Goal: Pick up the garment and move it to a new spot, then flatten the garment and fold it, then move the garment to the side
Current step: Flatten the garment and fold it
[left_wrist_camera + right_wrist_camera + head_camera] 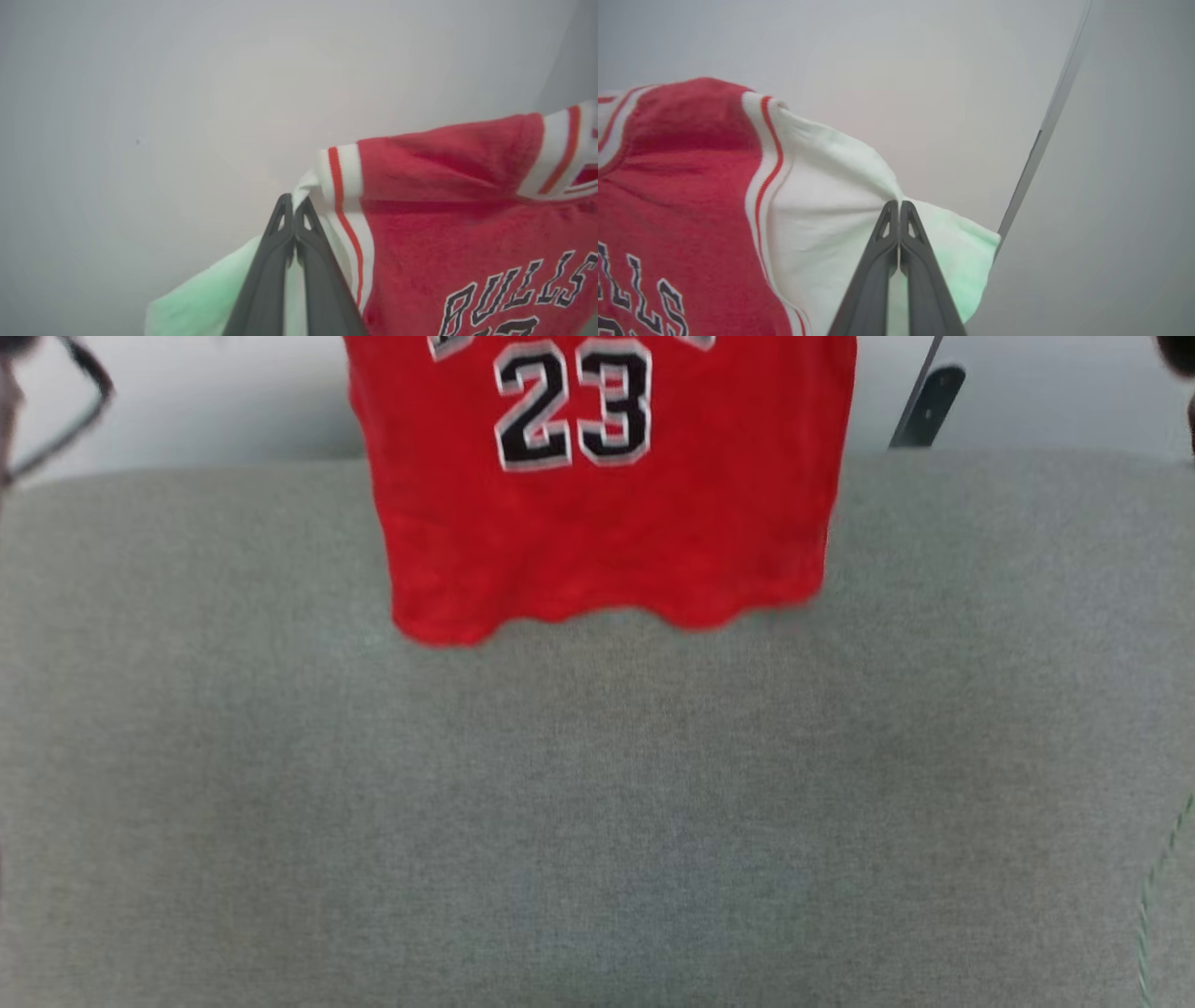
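A grey cloth-covered surface spans the middle and lower frame; a thin green line marks its lower right; the hem of the garment overlaps its upper centre, contact unclear

- The garment is cut off above "23" by the head view's top edge.
- Its lettering runs off both wrist views' edges.
- A dark blurred shape is unidentifiable.
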